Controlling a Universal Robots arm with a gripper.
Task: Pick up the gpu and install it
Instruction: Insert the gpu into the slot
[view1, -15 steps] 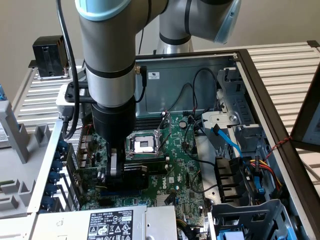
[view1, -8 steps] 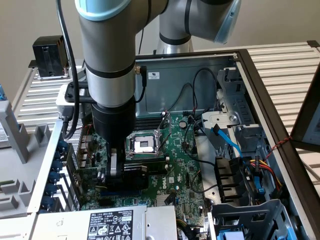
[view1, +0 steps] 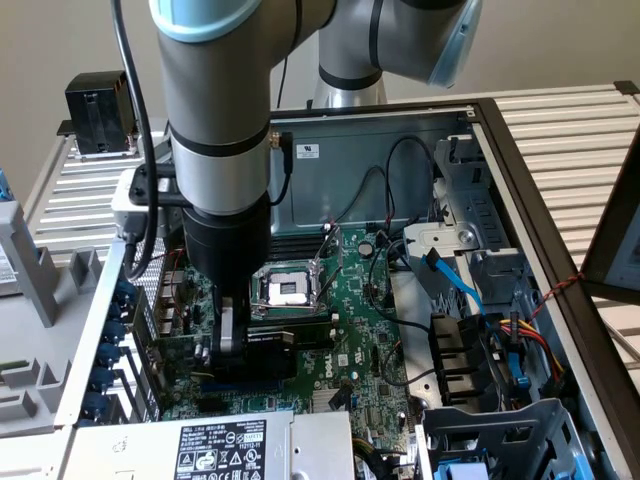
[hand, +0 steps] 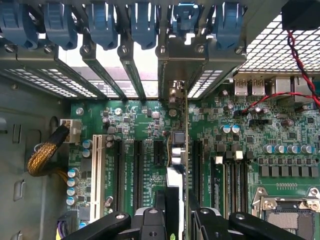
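Note:
In the exterior view the gpu (view1: 285, 338), with its black shroud, stands on edge over the expansion slots of the green motherboard (view1: 365, 330) inside the open computer case. My gripper (view1: 235, 350) reaches straight down and is shut on it. The wrist view shows the gpu (hand: 176, 150) edge-on between my fingers (hand: 150, 220), running along a black slot. Its silver end bracket (hand: 175, 92) sits at the case's rear slot opening. I cannot tell how deep the card sits in the slot.
Blue slot retainers (hand: 140, 25) line the rear of the case. A white slot (hand: 96, 170) and a yellow braided cable (hand: 45, 152) lie to one side, the CPU socket (view1: 285, 290) to the other. The power supply (view1: 220, 445), a drive cage (view1: 500, 440) and loose cables (view1: 450, 280) crowd the case.

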